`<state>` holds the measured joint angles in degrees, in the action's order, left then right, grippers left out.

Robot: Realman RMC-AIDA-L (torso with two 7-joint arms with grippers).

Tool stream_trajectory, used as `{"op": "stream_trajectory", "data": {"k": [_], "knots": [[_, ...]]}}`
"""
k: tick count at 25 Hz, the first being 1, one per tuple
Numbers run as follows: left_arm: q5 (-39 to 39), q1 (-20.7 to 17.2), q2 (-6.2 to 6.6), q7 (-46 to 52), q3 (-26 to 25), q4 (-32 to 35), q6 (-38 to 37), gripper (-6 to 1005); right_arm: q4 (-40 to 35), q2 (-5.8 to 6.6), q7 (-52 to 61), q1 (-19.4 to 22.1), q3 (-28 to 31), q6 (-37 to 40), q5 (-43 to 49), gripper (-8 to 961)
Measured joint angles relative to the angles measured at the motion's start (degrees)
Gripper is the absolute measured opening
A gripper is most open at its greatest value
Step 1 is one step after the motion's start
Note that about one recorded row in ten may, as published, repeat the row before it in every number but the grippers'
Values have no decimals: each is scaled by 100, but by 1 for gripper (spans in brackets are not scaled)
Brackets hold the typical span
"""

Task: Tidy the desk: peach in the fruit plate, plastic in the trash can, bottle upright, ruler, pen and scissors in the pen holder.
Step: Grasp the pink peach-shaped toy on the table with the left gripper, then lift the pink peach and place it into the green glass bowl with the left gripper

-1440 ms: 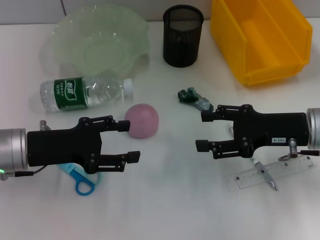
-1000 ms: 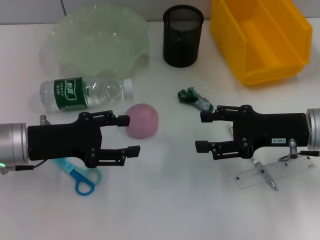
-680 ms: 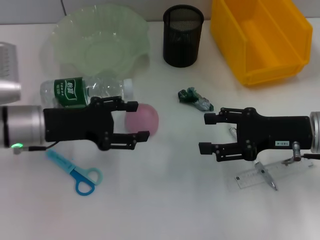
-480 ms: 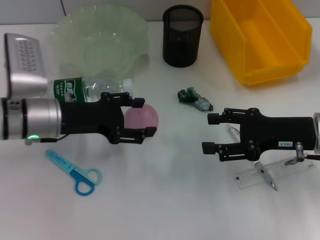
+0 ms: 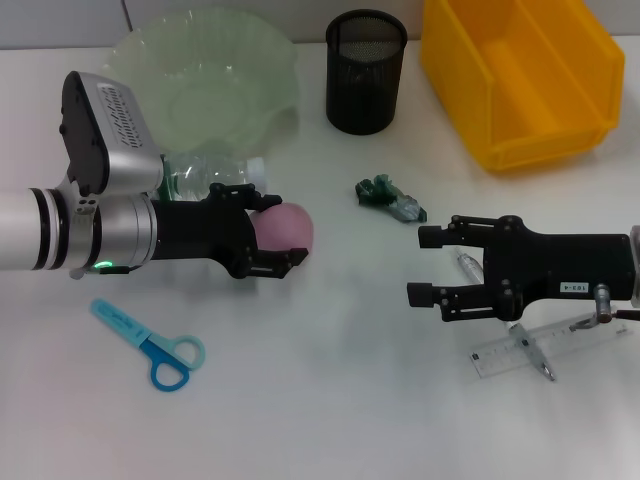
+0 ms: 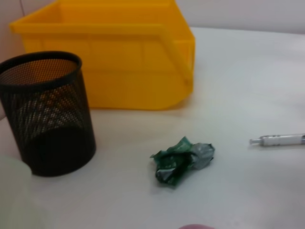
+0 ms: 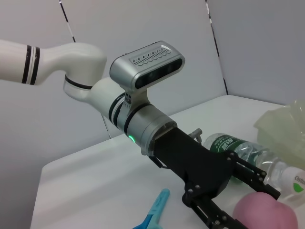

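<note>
Table (image 5: 330, 420): white, carries everything else.
Yellow bin (image 5: 520, 75): far right of the table, open top, just beside the mesh cup.
Fruit plate (image 5: 200, 80): pale green, wavy rim, far left of the table.
Left gripper (image 5: 272, 235): reaches in from the left, jaws open on either side of the peach, one finger on the bottle side, the other on the near side; contact with the fruit not clear.
Right gripper (image 5: 425, 265): raised over the table at right, jaws open, holds nothing, well apart from the peach.
Bottle (image 5: 205, 180): lies on its side between plate and left arm, green label, mostly hidden by the arm.
Mesh cup (image 5: 366, 70): black pen holder, upright, between plate and bin.
Peach (image 5: 285, 230): pink, on the table just beside the bottle's cap end, between the left fingers.
Ruler (image 5: 550, 345): clear, flat on the table under the right arm.
Scissors (image 5: 150, 345): blue handles, flat on the table nearer than the left arm.
Pen (image 5: 468, 266): silver, runs under the right gripper, crosses the ruler.
Plastic wad (image 5: 388, 195): green and grey, crumpled, between peach and bin.
</note>
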<state>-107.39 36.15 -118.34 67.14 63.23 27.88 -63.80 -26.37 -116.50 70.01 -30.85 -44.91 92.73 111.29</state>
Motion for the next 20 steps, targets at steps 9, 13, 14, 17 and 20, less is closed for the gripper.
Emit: {"op": "stream_trajectory", "data": {"k": [9, 13, 14, 17, 20], "knots": [[0, -11, -13, -75, 5, 38, 165, 786, 0, 14, 16, -4, 0, 0, -16, 823], [-3, 10, -14, -120, 50, 51, 180, 672, 0, 16, 18, -6, 6, 0, -21, 823], [-4, 14, -14, -144, 72, 61, 192, 644, 0, 16, 18, -5, 7, 0, -21, 823], [-9, 16, -15, -176, 106, 92, 213, 518, 0, 16, 20, -2, 8, 1, -21, 823], [-3, 16, -20, -164, 106, 102, 150, 372, 0, 16, 21, 0, 9, 3, -21, 823]]}}
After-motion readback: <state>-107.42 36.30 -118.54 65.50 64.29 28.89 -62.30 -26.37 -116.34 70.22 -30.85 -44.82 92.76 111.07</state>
